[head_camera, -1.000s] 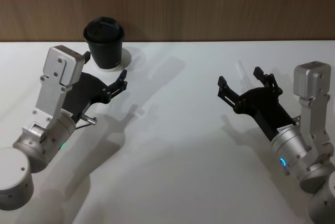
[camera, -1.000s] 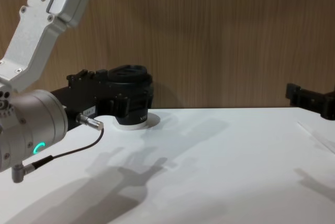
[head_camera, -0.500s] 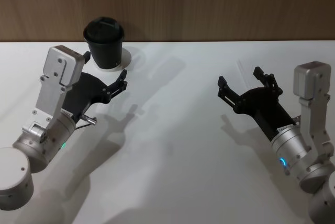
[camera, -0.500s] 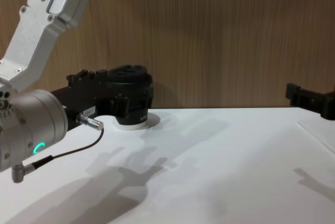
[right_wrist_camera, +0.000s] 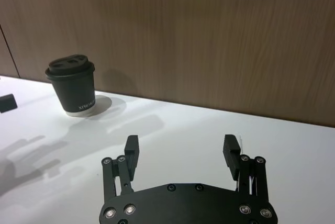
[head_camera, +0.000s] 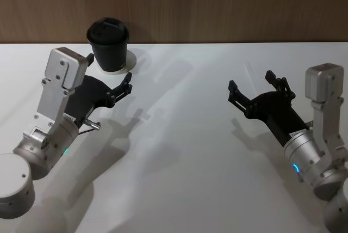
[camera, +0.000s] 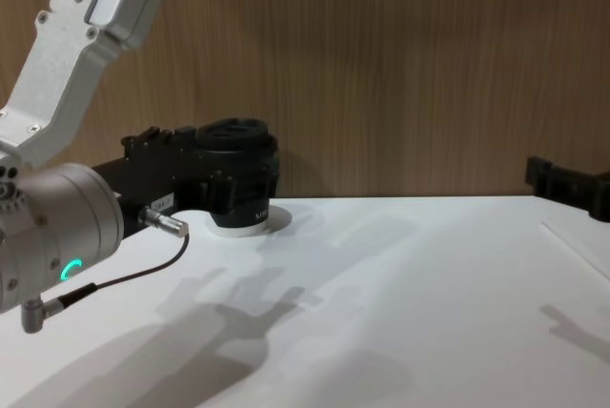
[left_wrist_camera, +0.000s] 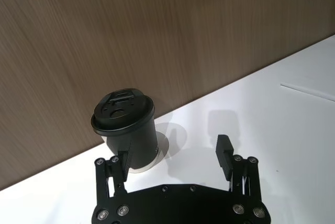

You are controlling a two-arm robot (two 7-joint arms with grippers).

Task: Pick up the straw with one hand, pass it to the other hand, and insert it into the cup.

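Right claw [head_camera: 250, 84] and left claw [head_camera: 126, 85] are released; the thin straw [left_wrist_camera: 309, 92], flat on the worktop [head_camera: 185, 151], may slip away.

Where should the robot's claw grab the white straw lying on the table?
Around its middle, from straight above. The straw lies flat on the table and is thin and long, so the open right claw should probably straddle it crosswise.

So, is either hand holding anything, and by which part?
Nothing is held. The left hand and right hand are both open and empty; the straw lies flat on the table.
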